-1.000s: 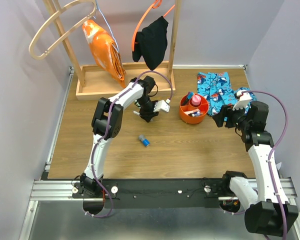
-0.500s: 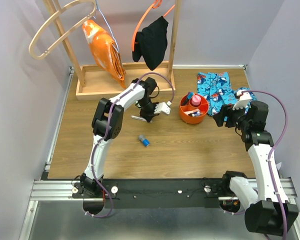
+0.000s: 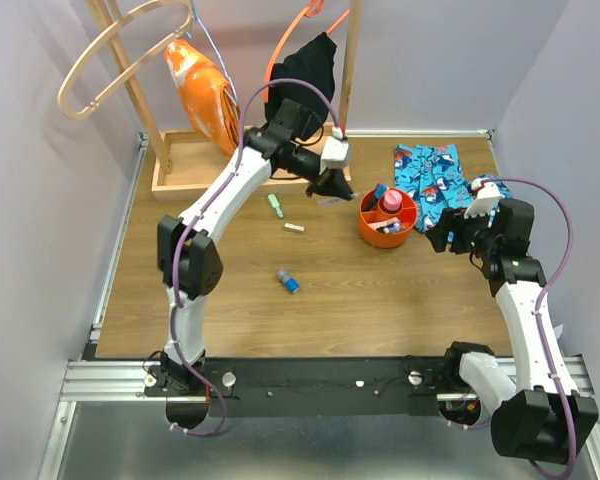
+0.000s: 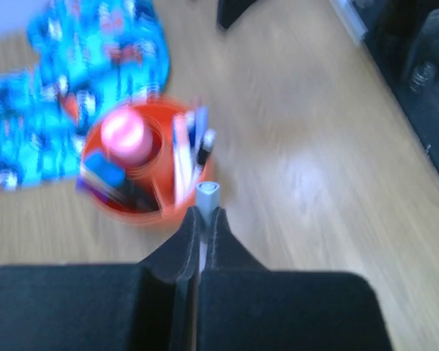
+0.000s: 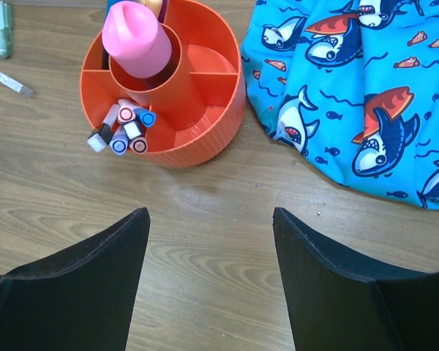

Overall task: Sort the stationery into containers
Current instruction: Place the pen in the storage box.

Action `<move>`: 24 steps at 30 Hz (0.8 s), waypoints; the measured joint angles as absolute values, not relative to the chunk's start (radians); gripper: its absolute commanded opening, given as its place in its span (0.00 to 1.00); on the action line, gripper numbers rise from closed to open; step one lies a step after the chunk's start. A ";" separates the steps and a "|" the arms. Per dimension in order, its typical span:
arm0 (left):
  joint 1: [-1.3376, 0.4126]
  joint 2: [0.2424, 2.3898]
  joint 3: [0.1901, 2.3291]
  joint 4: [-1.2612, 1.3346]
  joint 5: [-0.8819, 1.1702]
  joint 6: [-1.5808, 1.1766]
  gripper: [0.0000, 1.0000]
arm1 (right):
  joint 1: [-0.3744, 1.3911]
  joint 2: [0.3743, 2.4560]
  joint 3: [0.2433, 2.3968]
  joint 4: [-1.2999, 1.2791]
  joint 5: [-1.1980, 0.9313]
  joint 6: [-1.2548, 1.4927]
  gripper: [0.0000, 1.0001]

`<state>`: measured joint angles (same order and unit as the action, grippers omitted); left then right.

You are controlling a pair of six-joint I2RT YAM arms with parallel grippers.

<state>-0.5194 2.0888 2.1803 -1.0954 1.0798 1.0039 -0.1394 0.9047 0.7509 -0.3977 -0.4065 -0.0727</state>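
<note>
The round orange tub (image 3: 387, 218) stands right of centre with a pink tube (image 3: 390, 203) upright in its middle. In the right wrist view the tub (image 5: 205, 102) holds several pens (image 5: 124, 128) in one compartment. My left gripper (image 3: 332, 190) hovers just left of the tub, shut on a grey pen (image 4: 207, 196) whose tip sticks out past the fingertips near the tub's rim (image 4: 150, 216). A small white stick (image 3: 295, 228) and a blue-capped marker (image 3: 288, 282) lie on the wood. My right gripper (image 5: 208, 219) is open and empty, right of the tub.
A small green item (image 3: 276, 205) lies left of the tub. A blue shark-print cloth (image 3: 435, 180) lies behind and right of the tub. A wooden rack (image 3: 250, 170) with hanging orange and black garments stands at the back.
My left arm has risen from the table near the middle and swung back and right toward the tub, carrying the pen. The green item and white stick now show. The right arm has hardly moved.
</note>
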 measured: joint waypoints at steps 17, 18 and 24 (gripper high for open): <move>-0.583 2.382 1.946 0.991 1.376 -0.648 0.00 | -0.139 1.034 0.883 -0.452 -0.389 -0.111 0.76; -0.582 2.386 1.959 1.007 1.378 -0.658 0.00 | -0.139 1.039 0.887 -0.454 -0.386 -0.113 0.76; -0.579 2.416 1.985 1.061 1.386 -0.691 0.00 | -0.139 1.069 0.895 -0.459 -0.380 -0.125 0.76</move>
